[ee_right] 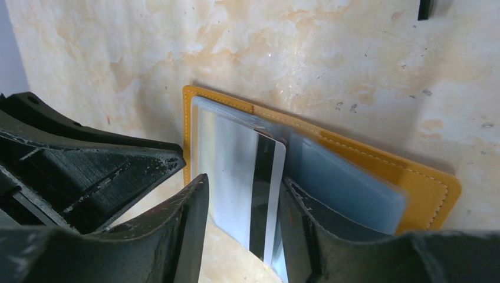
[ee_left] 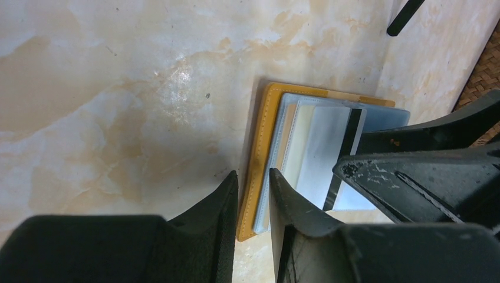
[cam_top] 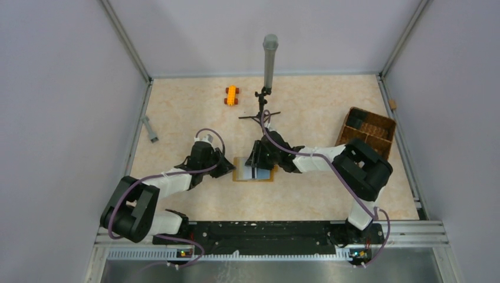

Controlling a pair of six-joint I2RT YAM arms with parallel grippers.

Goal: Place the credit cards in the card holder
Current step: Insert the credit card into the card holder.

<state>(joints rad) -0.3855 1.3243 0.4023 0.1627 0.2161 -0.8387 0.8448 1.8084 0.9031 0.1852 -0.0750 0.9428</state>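
**One card part-way into the wallet**

The right gripper (ee_right: 244, 183) stands open over a silvery-grey plastic card with a black stripe (ee_right: 230, 141). The card's leading end lies over the clear sleeves of the flat mustard-orange folding card holder (ee_right: 424, 183), just ahead. The left gripper (ee_left: 252, 174), nearly closed, stands at the holder's stitched edge on the counter (ee_left: 118, 88). The next move, I judge, is to push the card into a sleeve.

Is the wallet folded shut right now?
No, the wallet lies open, with its clear sleeves and the grey card showing.
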